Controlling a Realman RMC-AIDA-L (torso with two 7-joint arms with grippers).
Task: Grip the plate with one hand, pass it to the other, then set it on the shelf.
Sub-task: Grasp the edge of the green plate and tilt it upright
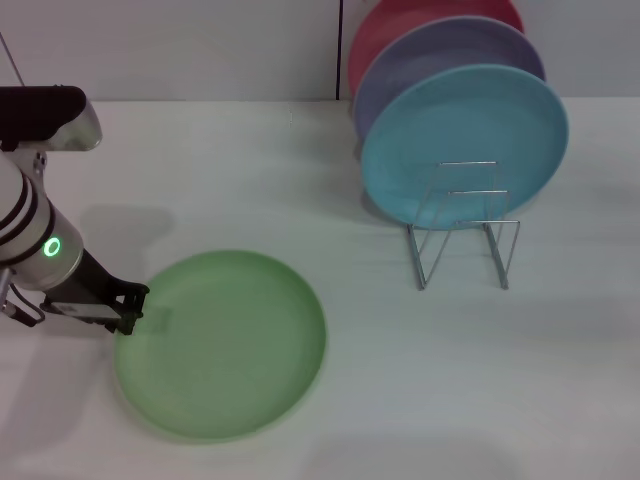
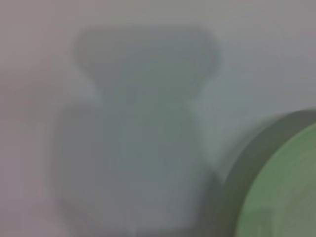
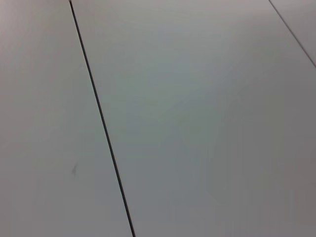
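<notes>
The light green plate (image 1: pixel 225 345) lies flat on the white table, near the front left. My left gripper (image 1: pixel 130 306), on its slim banded forearm, is low at the plate's left rim, touching or just short of it. The left wrist view shows only a slice of the plate (image 2: pixel 284 197) and the gripper's shadow on the table. The wire shelf (image 1: pixel 465 235) stands at the back right, with free loops at its front. My right gripper is out of view, and its wrist camera sees only a bare pale surface with a dark seam.
A turquoise plate (image 1: pixel 465 145), a lavender plate (image 1: pixel 440 60) and a red plate (image 1: pixel 400 25) stand upright in the shelf, one behind the other. The white table (image 1: pixel 430 380) stretches between the green plate and the shelf.
</notes>
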